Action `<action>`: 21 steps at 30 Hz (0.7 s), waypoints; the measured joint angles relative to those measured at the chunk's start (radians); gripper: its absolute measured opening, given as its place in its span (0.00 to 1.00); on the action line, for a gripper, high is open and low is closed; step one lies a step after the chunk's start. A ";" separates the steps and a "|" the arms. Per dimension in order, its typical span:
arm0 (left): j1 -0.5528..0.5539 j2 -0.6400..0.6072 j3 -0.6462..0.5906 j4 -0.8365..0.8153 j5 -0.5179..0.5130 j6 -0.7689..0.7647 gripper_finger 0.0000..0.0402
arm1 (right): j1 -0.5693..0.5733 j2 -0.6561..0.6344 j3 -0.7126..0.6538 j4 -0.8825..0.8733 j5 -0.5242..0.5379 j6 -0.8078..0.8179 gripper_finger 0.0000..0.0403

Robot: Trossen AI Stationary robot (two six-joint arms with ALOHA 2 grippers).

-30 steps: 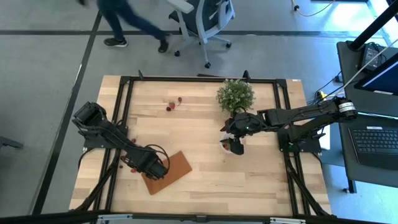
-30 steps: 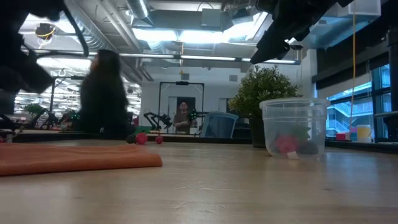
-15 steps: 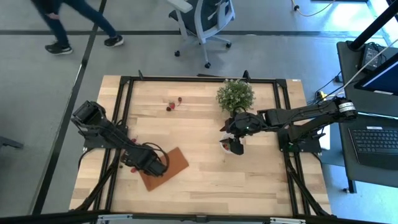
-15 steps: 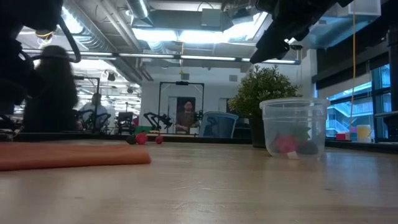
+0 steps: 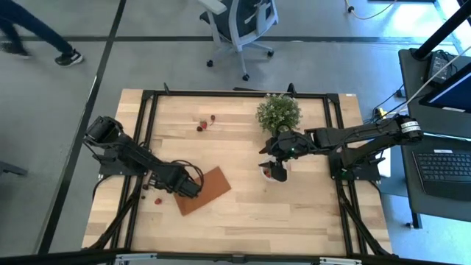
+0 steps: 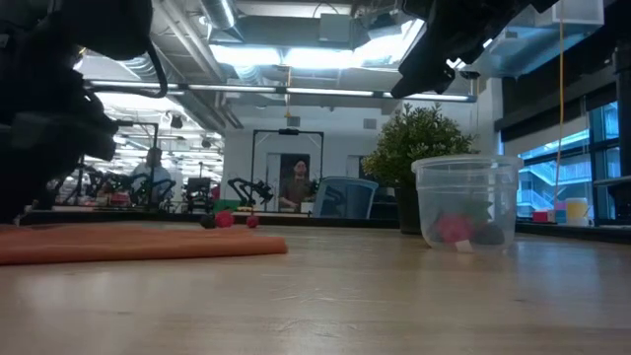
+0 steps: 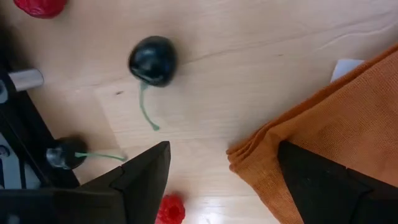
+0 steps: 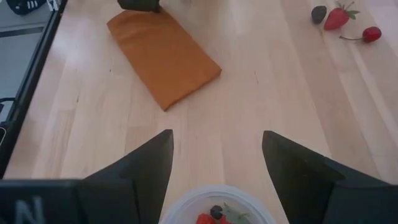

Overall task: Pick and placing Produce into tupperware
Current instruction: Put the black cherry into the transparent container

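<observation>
Pale wood runs across the table [image 5: 243,213] under both of our arms, and the relation that matters sits at its left edge. Our left gripper [image 5: 193,189] hangs low over the near-left part, fingers spread wide and holding nothing, with one finger [image 7: 323,180] over the edge of the folded orange cloth [image 5: 206,190] and the other finger [image 7: 140,180] over bare wood. From its wrist camera we see a dark cherry [image 7: 153,60] on the wood ahead of the open jaws, its green stem trailing back toward them, so its long axis runs roughly along our line of approach. A small red berry [image 7: 169,210] lies closer still, just beside the finger over the wood, and a second dark cherry [image 7: 62,155] rests off to that side by the frame rail. We judge the left arm plainly the nearer one for any of these pieces.

Our right gripper [image 5: 274,160] waits directly above the tupperware [image 6: 465,202], fingers parted and empty, close to the potted plant [image 5: 278,112]. The cup stands upright, well apart from the left arm's pieces, and already holds a red piece and a dark one. More produce [image 8: 339,17] lies at the far side of the table, away from both grippers.
</observation>
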 joint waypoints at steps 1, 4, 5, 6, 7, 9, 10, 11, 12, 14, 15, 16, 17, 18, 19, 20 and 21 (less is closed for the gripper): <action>0.002 -0.003 0.000 0.000 0.000 0.000 0.72 | 0.000 0.000 0.000 0.000 0.000 0.000 0.61; 0.003 -0.032 0.001 0.004 -0.020 0.000 0.72 | 0.000 0.000 0.000 0.000 0.000 -0.001 0.61; 0.003 -0.043 0.001 0.005 -0.028 0.000 0.72 | 0.000 0.000 0.000 0.000 0.000 -0.001 0.61; 0.003 -0.058 0.001 0.006 -0.031 0.000 0.72 | -0.002 0.000 0.000 0.001 0.000 -0.001 0.61; 0.004 -0.074 0.001 0.003 -0.035 -0.001 0.72 | -0.003 0.000 0.000 0.001 0.000 -0.002 0.61; 0.004 -0.104 0.002 -0.026 -0.044 -0.017 0.72 | -0.010 0.000 0.000 0.001 0.000 -0.002 0.61; 0.003 -0.120 0.002 -0.059 -0.049 -0.029 0.72 | -0.014 0.000 0.000 0.001 0.000 -0.002 0.61; 0.002 -0.136 0.002 -0.089 -0.053 -0.041 0.72 | -0.018 0.000 0.000 0.001 0.000 -0.003 0.61; 0.001 -0.151 0.002 -0.120 -0.061 -0.052 0.72 | -0.023 0.000 0.000 0.001 0.000 -0.003 0.61; 0.001 -0.175 0.002 -0.158 -0.080 -0.075 0.72 | -0.032 0.000 0.000 0.001 0.000 -0.003 0.61; 0.002 -0.185 0.002 -0.173 -0.086 -0.079 0.72 | -0.037 0.000 0.000 0.001 0.000 -0.003 0.61; 0.002 -0.190 0.002 -0.176 -0.091 -0.079 0.72 | -0.041 0.000 0.000 0.001 0.000 -0.003 0.61; 0.002 -0.192 -0.002 -0.173 -0.093 -0.079 0.72 | -0.045 0.000 0.000 0.001 0.000 -0.003 0.61; 0.002 -0.191 -0.009 -0.164 -0.095 -0.079 0.72 | -0.049 0.000 0.000 0.001 0.000 -0.003 0.61; 0.002 -0.187 -0.016 -0.153 -0.097 -0.079 0.72 | -0.052 0.000 0.000 0.002 0.000 -0.003 0.61; 0.002 -0.182 -0.026 -0.144 -0.096 -0.075 0.72 | -0.055 0.000 0.000 0.002 0.000 -0.003 0.61; 0.002 -0.177 -0.039 -0.132 -0.096 -0.074 0.72 | -0.057 0.000 0.000 0.003 0.000 -0.003 0.61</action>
